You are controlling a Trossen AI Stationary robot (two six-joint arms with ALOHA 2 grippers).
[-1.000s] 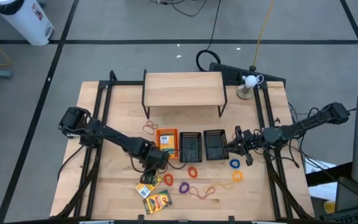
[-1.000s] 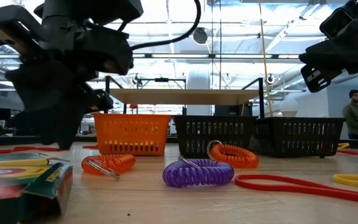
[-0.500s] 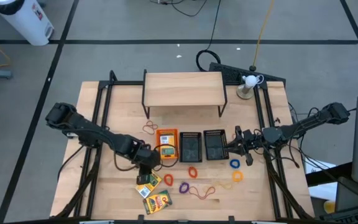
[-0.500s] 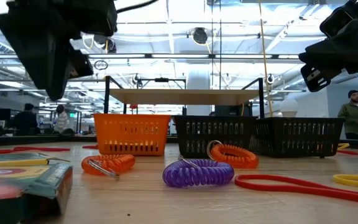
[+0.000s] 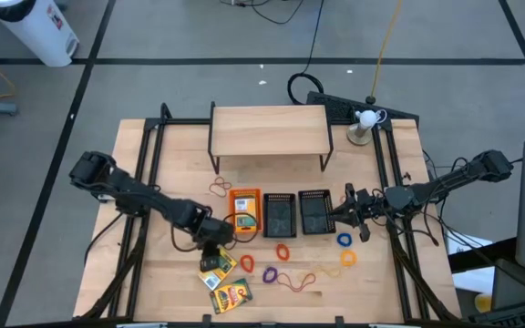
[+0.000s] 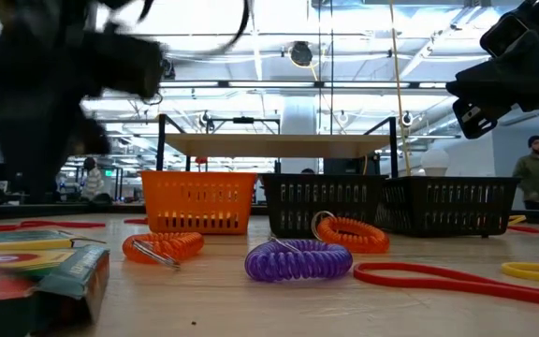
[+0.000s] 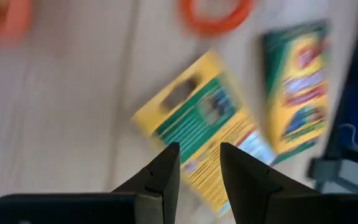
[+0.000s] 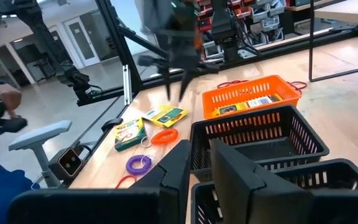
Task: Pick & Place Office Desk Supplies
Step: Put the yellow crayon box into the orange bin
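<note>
Fingers [image 7: 166,171] of the left gripper [image 7: 194,163] stand a little apart with nothing between them, hanging over a yellow-and-green crayon box [image 7: 209,134]; we see bare gap and the box below. Motion blur hides the box's print, so we read no brand. A second crayon box [image 7: 296,96] lies beside it, also unreadable, with an orange band [image 7: 215,11] cut off at the frame edge.

From above, the left gripper [image 5: 212,248] covers part of that box [image 5: 217,265], and we cannot tell whether it touches. The other box [image 5: 231,294] lies near the table's front edge.

Right gripper [image 8: 199,163] fingers stand slightly parted and empty, over the black mesh trays [image 8: 257,146]. High view puts it [image 5: 343,211] just beside the right black tray [image 5: 313,211].

The orange tray [image 5: 245,211] holds a crayon box, label too small to read. The middle black tray [image 5: 279,214] sits between the other two. Loose bands: purple [image 6: 298,260], orange [image 6: 352,234], red [image 6: 447,281], blue [image 5: 344,240].

In the low view the left arm [image 6: 54,84] is a dark smear. A person [image 6: 537,173] stands far behind the table.
</note>
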